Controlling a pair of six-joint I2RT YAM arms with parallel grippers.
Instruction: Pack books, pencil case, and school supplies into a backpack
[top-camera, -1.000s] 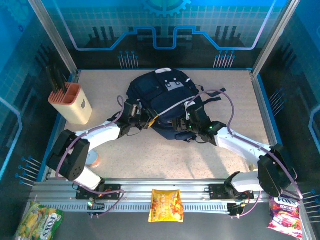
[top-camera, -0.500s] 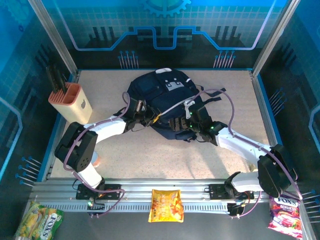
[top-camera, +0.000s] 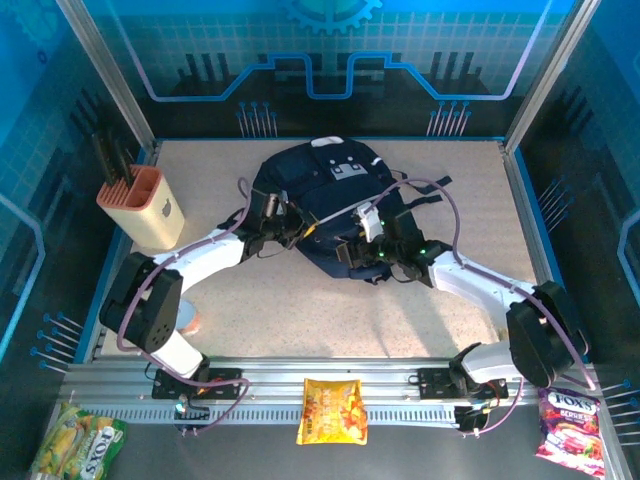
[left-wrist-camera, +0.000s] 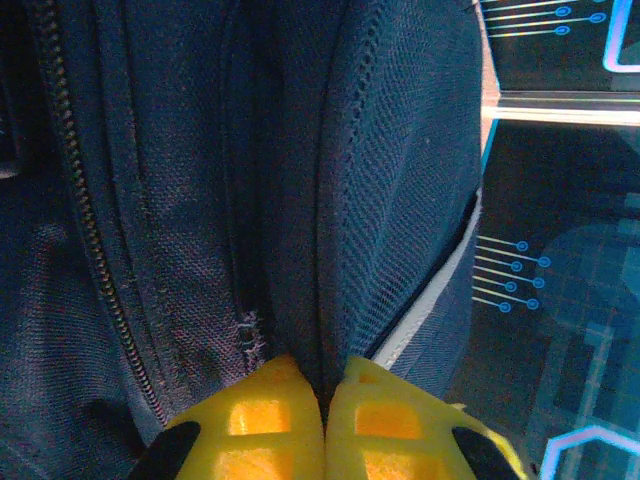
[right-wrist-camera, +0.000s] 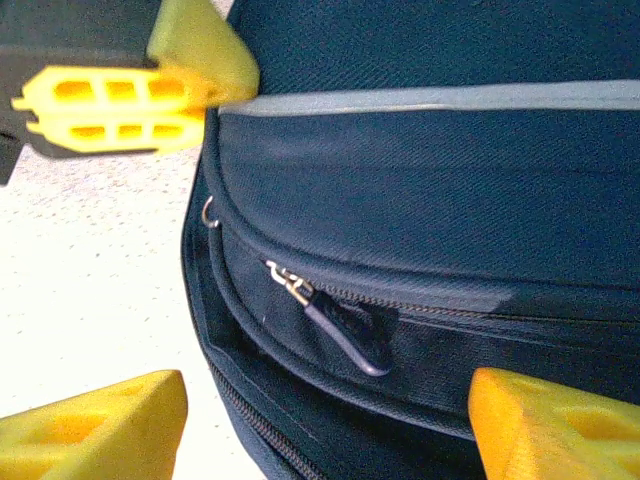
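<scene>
Top external view catching the backpack (top-camera: 322, 195) lying on the table (top-camera: 460, 190), toward the back. Pinching a fold of its navy fabric with the left gripper (left-wrist-camera: 325, 385), clamped tight on it. Holding the right gripper (right-wrist-camera: 330, 390) spread wide either side of a zipper pull (right-wrist-camera: 345, 335), grasping nothing.

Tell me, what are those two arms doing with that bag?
Two robot arms are working on a navy backpack lying on the table. The left gripper is shut, pinching a fold of the bag's fabric. The right gripper is open and straddles a zipper pull on a pocket that looks zipped shut. It is probably about to grab the pull.
</scene>
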